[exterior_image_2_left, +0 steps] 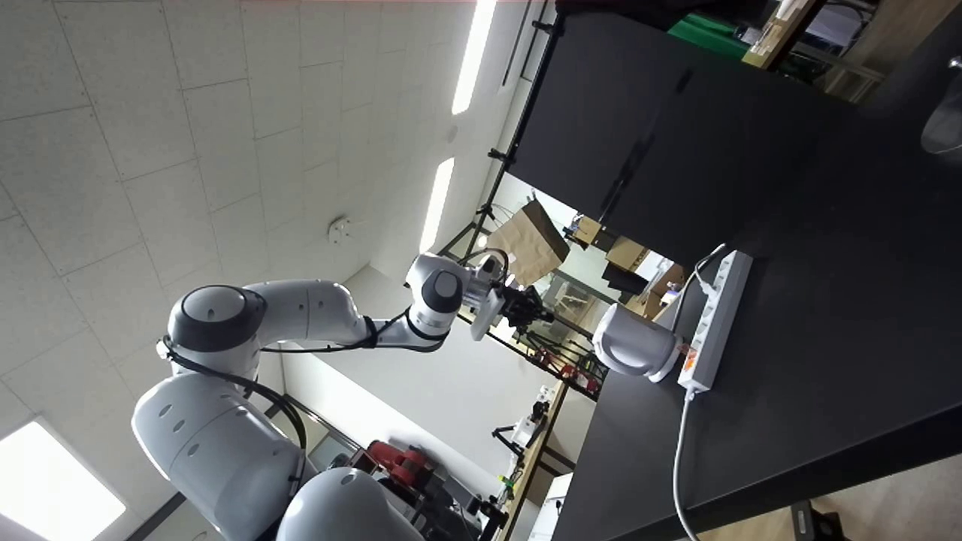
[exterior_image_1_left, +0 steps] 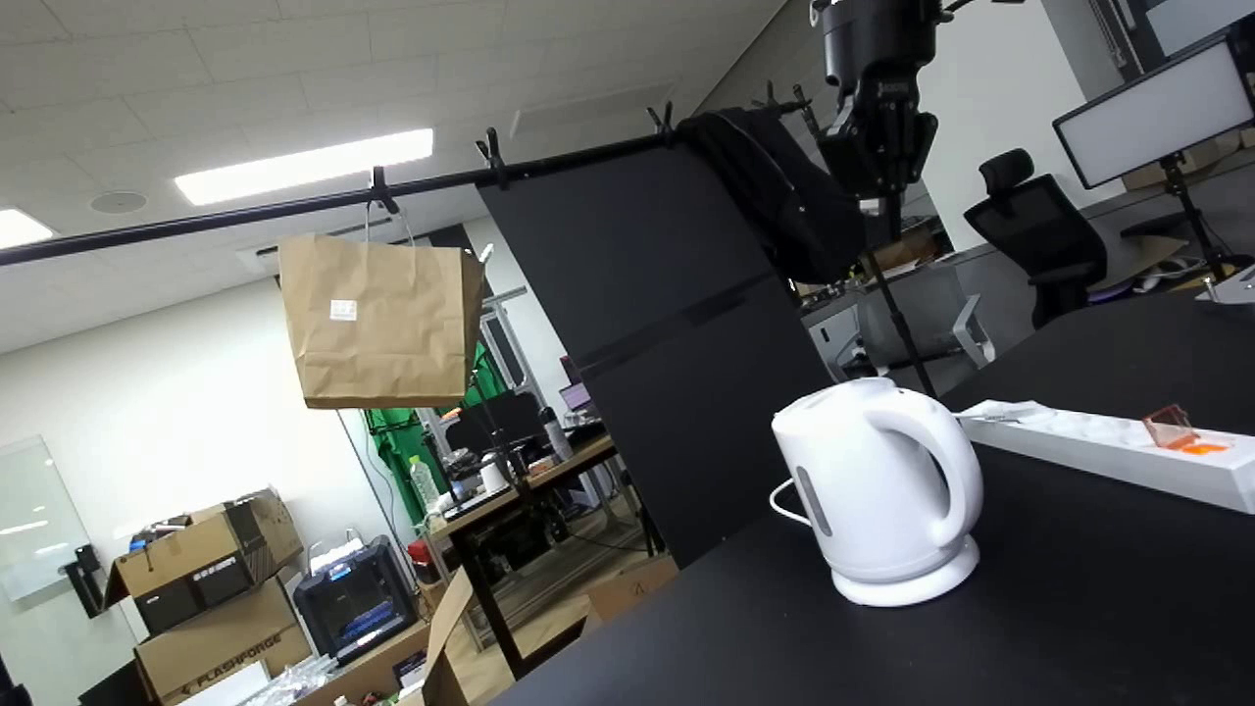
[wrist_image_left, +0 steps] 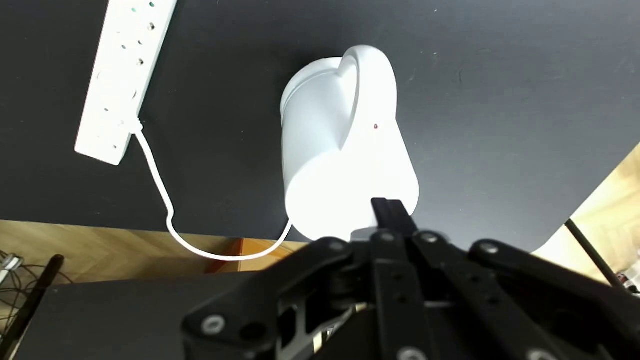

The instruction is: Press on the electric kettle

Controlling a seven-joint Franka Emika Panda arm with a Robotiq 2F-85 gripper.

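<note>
The white electric kettle (exterior_image_1_left: 853, 490) stands upright on its round base on the black table; it also shows in an exterior view (exterior_image_2_left: 635, 342) and in the wrist view (wrist_image_left: 317, 125). Its loop handle (wrist_image_left: 377, 85) points away from the gripper in the wrist view and bears a small red mark near its top. My gripper (wrist_image_left: 387, 201) is shut and empty, its black fingertips together. In both exterior views the gripper (exterior_image_1_left: 891, 226), also here (exterior_image_2_left: 552, 317), hangs above the kettle with a gap between fingertips and lid. The fingers cover part of the lid's spout side in the wrist view.
A long white power strip (exterior_image_1_left: 1108, 451) lies near the kettle, also in the wrist view (wrist_image_left: 125, 70). Its orange switch (exterior_image_2_left: 689, 361) has a flip cover. A white cord (wrist_image_left: 170, 220) runs from strip to kettle, hanging past the table edge. A black panel (exterior_image_1_left: 677, 343) stands behind.
</note>
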